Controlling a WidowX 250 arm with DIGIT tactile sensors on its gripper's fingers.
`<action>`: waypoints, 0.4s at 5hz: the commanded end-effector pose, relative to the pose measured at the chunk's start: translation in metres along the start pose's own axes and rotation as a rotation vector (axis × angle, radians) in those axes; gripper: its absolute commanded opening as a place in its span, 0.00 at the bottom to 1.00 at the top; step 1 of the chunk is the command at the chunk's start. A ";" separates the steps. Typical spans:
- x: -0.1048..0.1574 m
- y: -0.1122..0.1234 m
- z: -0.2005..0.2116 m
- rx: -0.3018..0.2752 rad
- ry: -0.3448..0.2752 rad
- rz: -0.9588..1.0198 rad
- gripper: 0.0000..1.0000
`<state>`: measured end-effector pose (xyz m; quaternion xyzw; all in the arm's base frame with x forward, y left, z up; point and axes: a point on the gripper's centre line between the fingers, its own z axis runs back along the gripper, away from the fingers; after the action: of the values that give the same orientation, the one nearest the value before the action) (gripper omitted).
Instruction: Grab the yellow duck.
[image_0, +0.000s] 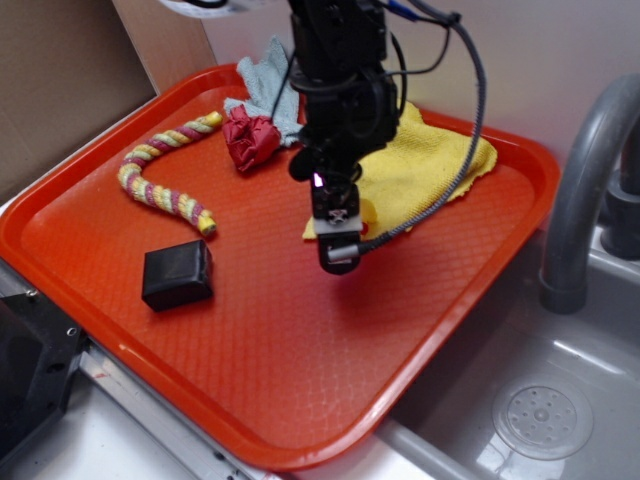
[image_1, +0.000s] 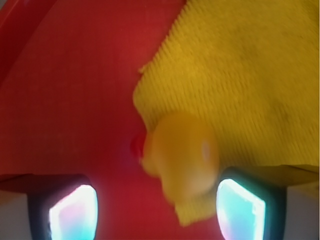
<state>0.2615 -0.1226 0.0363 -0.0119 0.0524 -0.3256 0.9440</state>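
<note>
The yellow duck (image_1: 182, 155) stands at the near corner of a yellow cloth (image_1: 240, 65), its red-orange beak pointing left over the red tray (image_1: 75, 90). My gripper (image_1: 156, 210) is open, with its two fingers (image_1: 72, 212) spread wide. The duck lies between them, close to the right finger and touching neither. In the exterior view the gripper (image_0: 338, 250) hangs low over the tray (image_0: 300, 380) at the cloth's (image_0: 430, 160) front edge. It hides most of the duck (image_0: 370, 213), of which only a yellow sliver shows on its right.
On the tray lie a black box (image_0: 177, 274) at front left, a striped rope toy (image_0: 160, 180), a crumpled red item (image_0: 250, 138) and a grey cloth (image_0: 268, 85) at the back. A grey faucet (image_0: 585, 180) and sink (image_0: 540, 415) stand to the right.
</note>
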 end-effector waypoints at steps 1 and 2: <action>0.012 -0.016 -0.002 0.053 -0.003 -0.037 0.65; 0.012 -0.018 -0.005 0.054 0.000 -0.036 0.00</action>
<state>0.2603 -0.1317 0.0238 0.0160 0.0650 -0.3265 0.9428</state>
